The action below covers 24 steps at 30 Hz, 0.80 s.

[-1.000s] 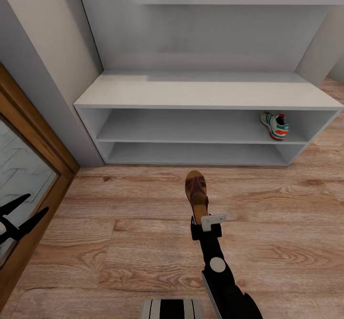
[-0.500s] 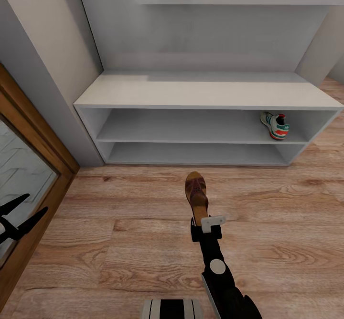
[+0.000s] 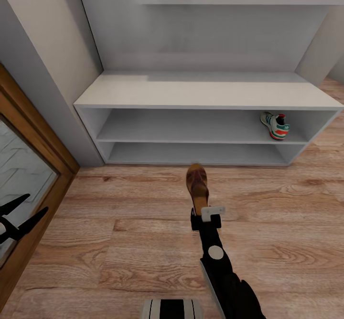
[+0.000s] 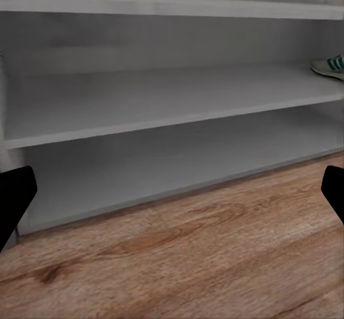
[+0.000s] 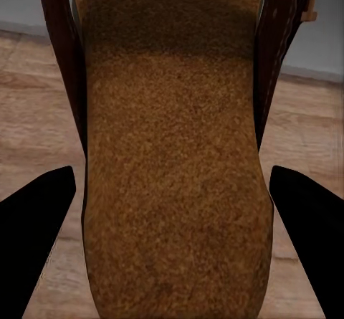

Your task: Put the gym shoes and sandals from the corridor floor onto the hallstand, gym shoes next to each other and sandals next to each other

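One dark brown leather open-toe sandal (image 3: 196, 185) with a tan sole shows. One cream-white lace-up gym shoe (image 3: 275, 125) with green stripes and an orange-red heel shows. There is one long, low, pale grey hallstand (image 3: 205, 91) with two open shelf tiers. Two black claws show: left claw (image 3: 19, 216) and right claw (image 3: 204, 214).

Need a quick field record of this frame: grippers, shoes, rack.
right gripper: shut on sandal, held above floor, toe toward rack
left gripper: open, empty
gym shoe: on rack's upper shelf, right end
rack: top bare, lower shelf bare where seen
other sandal, other gym shoe: not seen
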### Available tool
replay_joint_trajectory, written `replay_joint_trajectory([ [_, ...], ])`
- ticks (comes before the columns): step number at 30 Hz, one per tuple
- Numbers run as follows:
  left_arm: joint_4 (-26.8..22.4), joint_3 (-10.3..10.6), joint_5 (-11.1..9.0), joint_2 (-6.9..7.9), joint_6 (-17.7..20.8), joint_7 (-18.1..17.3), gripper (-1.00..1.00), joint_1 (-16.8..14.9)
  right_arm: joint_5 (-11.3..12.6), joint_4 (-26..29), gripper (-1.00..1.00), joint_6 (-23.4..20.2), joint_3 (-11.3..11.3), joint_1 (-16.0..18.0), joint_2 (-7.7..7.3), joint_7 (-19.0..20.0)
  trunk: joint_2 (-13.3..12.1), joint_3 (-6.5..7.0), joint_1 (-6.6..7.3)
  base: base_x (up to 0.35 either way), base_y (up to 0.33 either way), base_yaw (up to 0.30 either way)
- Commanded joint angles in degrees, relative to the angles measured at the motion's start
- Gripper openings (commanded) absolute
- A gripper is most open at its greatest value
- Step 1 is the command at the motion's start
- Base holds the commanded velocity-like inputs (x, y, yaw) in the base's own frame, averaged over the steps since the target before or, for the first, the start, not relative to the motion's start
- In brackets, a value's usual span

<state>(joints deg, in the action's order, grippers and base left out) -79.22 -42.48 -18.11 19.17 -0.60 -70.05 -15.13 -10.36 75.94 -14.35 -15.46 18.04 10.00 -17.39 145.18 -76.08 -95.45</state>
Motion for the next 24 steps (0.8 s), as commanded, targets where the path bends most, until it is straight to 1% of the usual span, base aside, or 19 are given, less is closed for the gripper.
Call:
replay_joint_trajectory([
  [1,0.0,0.0,-0.1,-0.01,-0.1,-0.2,1.00,0.0,0.6,0.1,-1.00,-1.1,-0.1,0.6,0.00,-0.5,0.0,-0.04,0.01,0.000,0.000,0.000],
  [2,0.0,0.0,-0.1,-0.03,-0.1,-0.2,1.00,0.0,2.1,0.2,-1.00,-1.6,-0.1,1.1,0.00,-0.7,0.0,-0.04,0.01,0.000,0.000,0.000],
  [3,0.0,0.0,-0.1,-0.03,-0.1,-0.2,1.00,0.0,2.1,0.2,-1.00,-1.6,-0.1,1.1,0.00,-0.7,0.0,-0.04,0.01,0.000,0.000,0.000],
  [6,0.0,0.1,-0.1,-0.10,-0.1,-0.2,1.00,0.0,7.0,0.4,-1.00,-3.2,-0.6,3.2,0.00,-2.0,0.0,-0.04,0.01,0.000,0.000,0.000],
  [7,0.0,0.1,-0.1,-0.10,-0.1,-0.2,1.00,0.0,7.0,0.4,-1.00,-3.2,-0.6,3.2,0.00,-2.0,0.0,-0.04,0.01,0.000,0.000,0.000],
  [10,0.0,0.2,-0.1,-0.18,0.0,-0.2,1.00,0.0,10.5,-0.9,-1.00,-6.5,-2.9,7.8,0.00,-4.7,0.0,-0.04,0.01,0.000,0.000,0.000],
  [11,0.0,0.2,-0.1,-0.18,0.0,-0.2,1.00,0.0,10.5,-0.9,-1.00,-6.5,-2.9,7.8,0.00,-4.7,0.0,-0.04,0.01,0.000,0.000,0.000],
  [13,0.0,0.3,-0.1,-0.22,0.0,-0.2,1.00,0.0,12.9,-4.0,-1.00,-8.2,-4.7,11.2,0.00,-6.6,0.0,-0.04,0.01,0.000,0.000,0.000],
  [14,0.0,0.3,-0.1,-0.22,0.0,-0.2,1.00,0.0,12.9,-4.0,-1.00,-8.2,-4.7,11.2,0.00,-6.6,0.0,-0.04,0.01,0.000,0.000,0.000],
  [18,0.0,0.3,-0.1,-0.25,0.0,-0.1,1.00,0.0,19.6,-10.6,-1.00,-9.2,-7.0,17.3,0.00,-9.1,0.0,-0.04,0.01,0.000,0.000,0.000],
  [19,0.0,0.3,-0.1,-0.25,0.0,-0.1,1.00,0.0,19.6,-10.6,-1.00,-9.2,-7.0,17.3,0.00,-9.1,0.0,-0.04,0.01,0.000,0.000,0.000],
  [21,0.0,0.3,-0.1,-0.26,0.0,-0.1,1.00,0.0,22.6,-12.6,-1.00,-9.4,-7.6,19.5,0.00,-9.8,0.0,-0.04,0.01,0.000,0.000,0.000],
  [22,0.0,0.3,-0.1,-0.26,0.0,-0.1,1.00,0.0,22.6,-12.6,-1.00,-9.4,-7.6,19.5,0.00,-9.8,0.0,-0.04,0.01,0.000,0.000,0.000],
  [24,0.0,0.3,-0.1,-0.27,0.0,-0.1,1.00,0.0,24.5,-13.9,-1.00,-9.5,-8.0,21.0,0.00,-10.3,0.0,-0.04,0.01,0.000,0.000,0.000],
])
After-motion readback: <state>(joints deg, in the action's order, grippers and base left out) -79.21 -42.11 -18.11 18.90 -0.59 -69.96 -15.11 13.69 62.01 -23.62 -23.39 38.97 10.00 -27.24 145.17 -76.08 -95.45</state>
